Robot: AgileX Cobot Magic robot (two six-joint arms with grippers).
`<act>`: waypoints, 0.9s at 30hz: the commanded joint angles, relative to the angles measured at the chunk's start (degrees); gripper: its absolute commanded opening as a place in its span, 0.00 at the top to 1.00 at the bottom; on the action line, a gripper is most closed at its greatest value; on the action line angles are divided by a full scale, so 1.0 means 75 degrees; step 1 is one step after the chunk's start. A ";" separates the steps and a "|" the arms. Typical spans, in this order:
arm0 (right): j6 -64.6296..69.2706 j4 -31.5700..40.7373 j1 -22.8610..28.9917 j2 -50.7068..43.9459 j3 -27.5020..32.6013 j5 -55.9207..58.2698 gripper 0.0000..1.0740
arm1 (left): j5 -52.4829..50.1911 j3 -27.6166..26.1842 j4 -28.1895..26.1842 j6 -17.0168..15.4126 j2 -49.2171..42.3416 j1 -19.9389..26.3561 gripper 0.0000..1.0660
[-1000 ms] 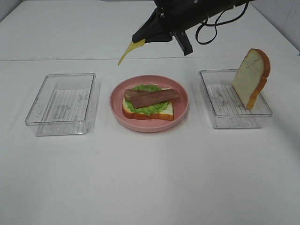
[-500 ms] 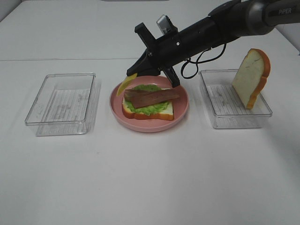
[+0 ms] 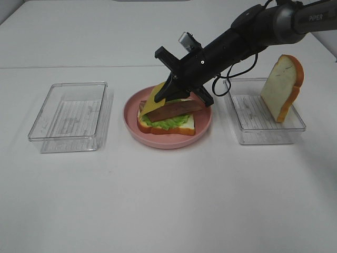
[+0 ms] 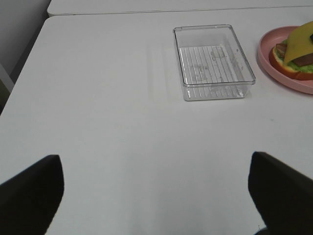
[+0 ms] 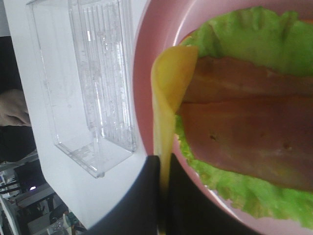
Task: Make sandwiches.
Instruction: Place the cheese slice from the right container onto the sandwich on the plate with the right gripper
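An open sandwich [image 3: 166, 117] lies on the pink plate [image 3: 202, 126]: a bread slice, green lettuce [image 5: 249, 36] and brown bacon strips [image 5: 244, 127]. My right gripper [image 3: 169, 90] reaches across from the right and is shut on a yellow cheese slice [image 3: 156, 98]. The cheese hangs tilted, its lower edge on the left end of the bacon. In the right wrist view the dark fingers [image 5: 142, 196] pinch the cheese [image 5: 171, 83] edge-on. A second bread slice [image 3: 283, 87] leans upright in the right tray [image 3: 247, 129]. My left gripper [image 4: 156, 191] is open over bare table, holding nothing.
A clear plastic tray [image 3: 68, 108] sits left of the plate, and the left wrist view shows the same tray [image 4: 213, 61] beside the plate [image 4: 274, 63]. The right arm's cable loops above the right tray. White table stretches in front of the plate.
My right gripper has come down from above and behind the plate, carrying the cheese. The cheese now rests against the bacon's left end. The left gripper has not moved.
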 commanded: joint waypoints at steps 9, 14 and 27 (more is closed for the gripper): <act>0.0542 -0.0901 -0.0008 -0.0115 0.0031 0.0008 1.00 | -0.0031 0.0023 -0.0046 -0.0038 -0.0145 -0.0015 0.12; 0.0970 -0.1642 -0.0008 -0.0199 0.0031 -0.0038 1.00 | -0.0031 0.0023 -0.0046 -0.0038 -0.0145 -0.0015 0.12; 0.1123 -0.1833 -0.0008 -0.0382 0.0008 -0.0031 0.39 | -0.0031 0.0023 -0.0046 -0.0038 -0.0145 -0.0015 0.12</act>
